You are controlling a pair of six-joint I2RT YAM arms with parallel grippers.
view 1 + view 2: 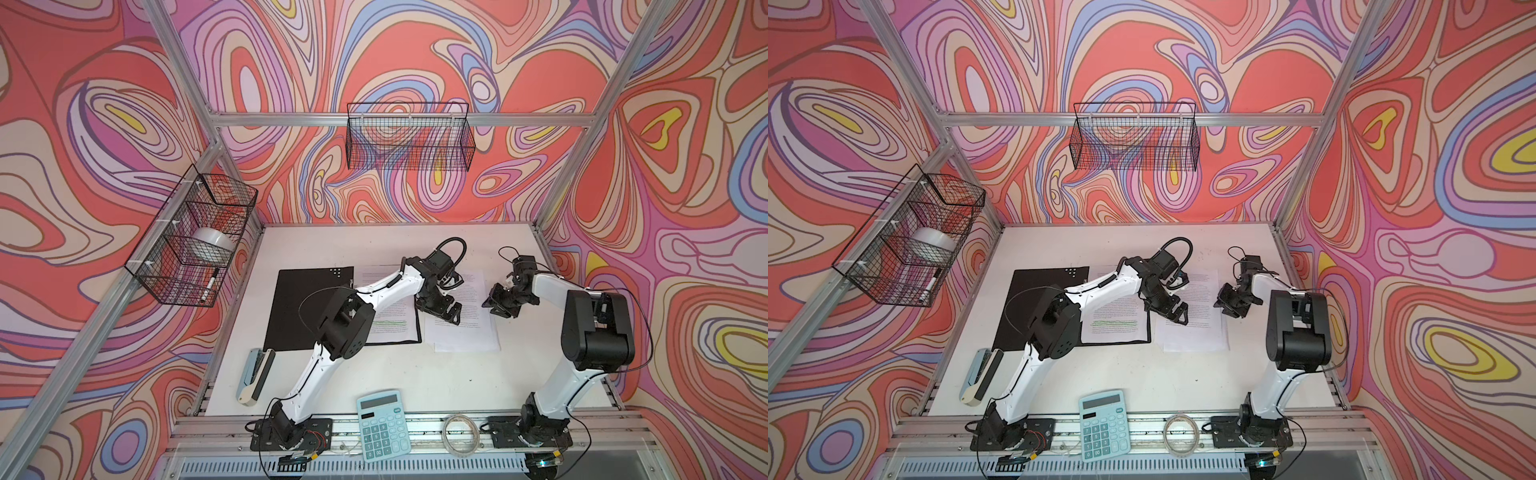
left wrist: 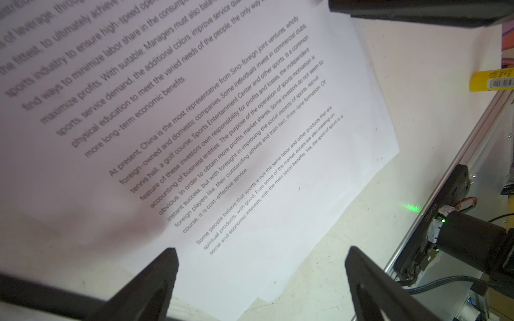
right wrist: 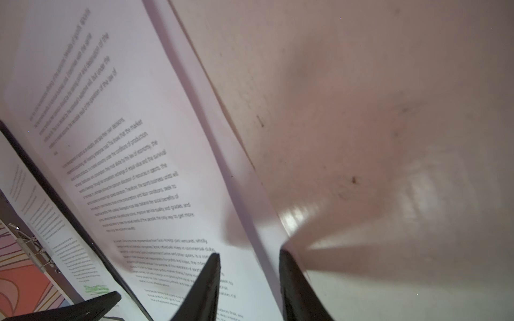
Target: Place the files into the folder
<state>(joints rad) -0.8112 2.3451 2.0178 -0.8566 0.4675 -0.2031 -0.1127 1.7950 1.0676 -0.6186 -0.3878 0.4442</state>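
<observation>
The folder lies open on the table, black inside up. One of the files, a sheet with a green highlighted passage, lies on its right half. More files, printed white sheets, lie on the table just right of the folder. My left gripper hangs open wide over these loose sheets' left side, with nothing between its fingers. At the sheets' right edge my right gripper is partly open, and the paper edge runs through the gap.
A stapler lies at the front left. A teal calculator and a clear tape ring rest on the front rail. Wire baskets hang on the left wall and the back wall.
</observation>
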